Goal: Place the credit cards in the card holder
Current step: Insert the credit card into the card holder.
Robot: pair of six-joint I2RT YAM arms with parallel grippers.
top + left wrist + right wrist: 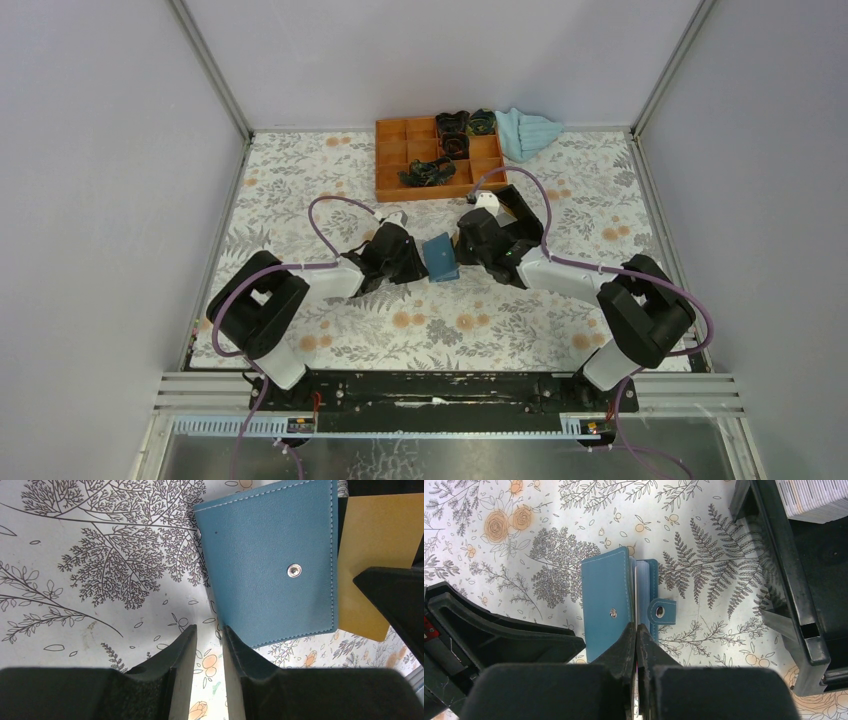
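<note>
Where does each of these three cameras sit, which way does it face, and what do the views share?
Top external: above and behind the bases, looking down at the floral table; both arms show, card holder between them.
Left wrist: on the left arm, facing past its open left gripper at the card holder and a tan credit card.
Right wrist: on the right arm, facing past its shut right gripper at the card holder and a black box.
Shared: all three see the card holder.

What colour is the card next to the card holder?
The card is tan-orange, clearest in the left wrist view, beside the teal-blue card holder.
</note>
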